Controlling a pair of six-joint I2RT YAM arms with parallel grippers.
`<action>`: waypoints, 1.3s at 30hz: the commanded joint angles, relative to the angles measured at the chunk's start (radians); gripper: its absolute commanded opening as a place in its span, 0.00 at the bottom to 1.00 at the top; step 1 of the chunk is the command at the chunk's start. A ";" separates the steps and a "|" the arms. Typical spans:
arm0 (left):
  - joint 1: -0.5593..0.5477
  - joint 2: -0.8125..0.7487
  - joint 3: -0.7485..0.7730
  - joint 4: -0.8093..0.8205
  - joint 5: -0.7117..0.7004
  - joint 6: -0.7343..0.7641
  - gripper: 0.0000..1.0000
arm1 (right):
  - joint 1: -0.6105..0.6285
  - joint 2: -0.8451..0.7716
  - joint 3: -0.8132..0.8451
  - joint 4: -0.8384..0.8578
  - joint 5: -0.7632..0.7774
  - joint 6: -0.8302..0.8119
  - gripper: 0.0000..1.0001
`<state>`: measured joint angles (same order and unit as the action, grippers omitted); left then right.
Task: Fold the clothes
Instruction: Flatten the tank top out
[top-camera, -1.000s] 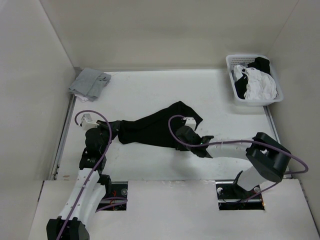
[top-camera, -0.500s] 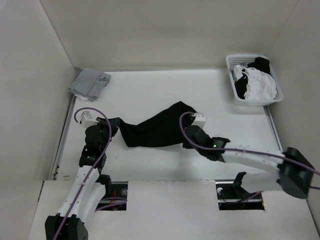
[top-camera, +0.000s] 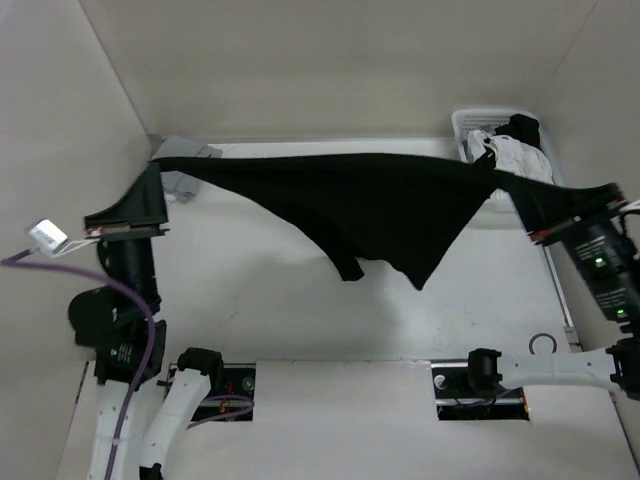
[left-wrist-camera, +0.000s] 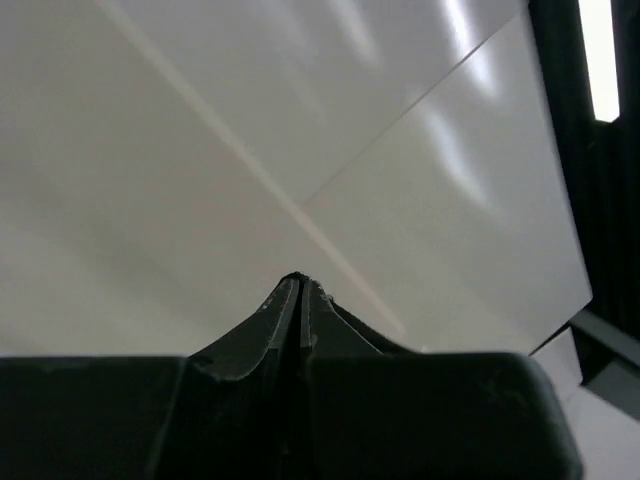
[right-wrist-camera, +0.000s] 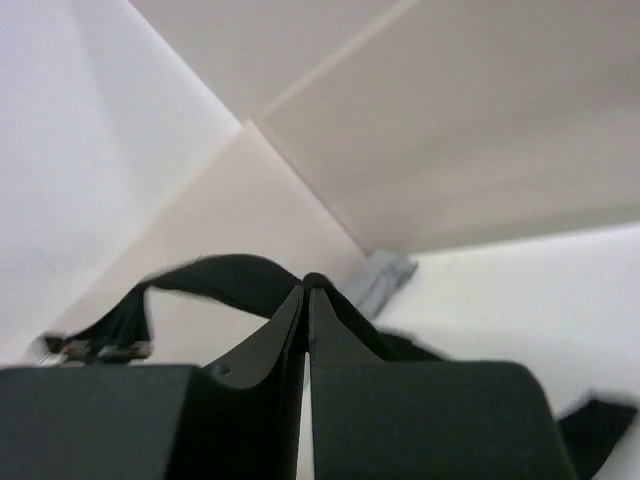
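Clothes (top-camera: 380, 200) seemingly span left tool (top-camera: 157, 172), right tool (top-camera: 505, 185).

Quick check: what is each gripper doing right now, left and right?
Left gripper: shut on one end of the black shirt.
Right gripper: shut on the shirt's other end, so the shirt hangs stretched between them.

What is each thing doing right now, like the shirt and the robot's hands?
Shirt: up in the air, stretched between both hands, middle sagging.
Left hand: shut on the shirt's left end.
Right hand: shut on the shirt's right end.
Grey cloth: bunched in the far left corner.
Basket: holding white and black laundry.
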<state>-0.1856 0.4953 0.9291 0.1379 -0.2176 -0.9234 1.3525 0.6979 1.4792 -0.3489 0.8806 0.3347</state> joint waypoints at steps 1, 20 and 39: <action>0.033 -0.011 0.123 0.035 -0.104 0.098 0.02 | 0.066 0.078 0.079 0.123 0.142 -0.322 0.05; 0.113 0.687 0.288 0.198 -0.094 0.123 0.02 | -0.987 0.856 0.482 0.081 -0.822 -0.016 0.05; 0.202 0.895 0.735 0.103 0.029 0.143 0.01 | -1.100 1.125 1.155 -0.127 -0.939 0.024 0.07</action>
<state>0.0029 1.4387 1.6707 0.1989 -0.2028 -0.8036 0.2733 1.8576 2.6675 -0.4637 -0.0269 0.3515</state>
